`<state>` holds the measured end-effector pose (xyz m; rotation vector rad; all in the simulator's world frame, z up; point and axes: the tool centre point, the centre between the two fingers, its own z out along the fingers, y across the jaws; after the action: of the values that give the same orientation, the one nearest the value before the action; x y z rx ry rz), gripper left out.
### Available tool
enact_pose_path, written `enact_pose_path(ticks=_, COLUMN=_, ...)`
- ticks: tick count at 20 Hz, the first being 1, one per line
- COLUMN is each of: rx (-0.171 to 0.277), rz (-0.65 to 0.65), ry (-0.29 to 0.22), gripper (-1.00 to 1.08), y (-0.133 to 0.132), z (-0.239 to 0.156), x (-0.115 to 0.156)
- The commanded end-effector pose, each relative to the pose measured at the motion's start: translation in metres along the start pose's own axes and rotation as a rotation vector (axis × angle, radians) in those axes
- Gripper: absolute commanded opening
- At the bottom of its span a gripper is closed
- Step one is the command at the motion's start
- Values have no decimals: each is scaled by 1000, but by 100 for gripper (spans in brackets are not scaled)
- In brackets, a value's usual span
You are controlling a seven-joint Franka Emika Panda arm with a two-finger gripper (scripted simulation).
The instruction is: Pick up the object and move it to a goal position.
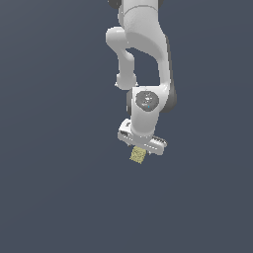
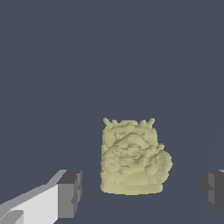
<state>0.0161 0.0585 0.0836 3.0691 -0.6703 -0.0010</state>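
Claw (image 2: 141,192) spread wide, yellowish block (image 2: 132,157) between its fingers (image 2: 70,192), touching neither

Object (image 2: 133,157) between parted fingers (image 2: 70,192), seemingly gaps both sides.

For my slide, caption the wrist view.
Open pincer straddling the rough yellowish block, pads clear of both sides.

No legible text, labels, brand marks, numbers or signs in either view. The white arm (image 1: 148,69) carries no readable marking; the round cap at its wrist joint shows only a faint bluish smudge, too small to read. The yellowish block (image 2: 131,157) has a rough mottled surface, no lettering. The dark grey background is plain
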Motion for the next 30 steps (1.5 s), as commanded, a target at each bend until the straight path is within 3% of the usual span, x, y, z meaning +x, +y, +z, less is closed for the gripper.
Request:
enact_pose_path(ticks=1, rx=0, rz=0, ry=0, gripper=100, y=0, z=0, x=0)
enact_pose_path(ticks=17, rx=0, rz=5, ry=1, gripper=100, y=0, z=50, x=0)
enact_pose_path(ticks=18, rx=0, rz=5, ry=1, gripper=-100, y=0, z=50, x=0)
enact_pose_path(ticks=30, rx=0, rz=5, ry=1, gripper=-100, y=0, z=49, x=0)
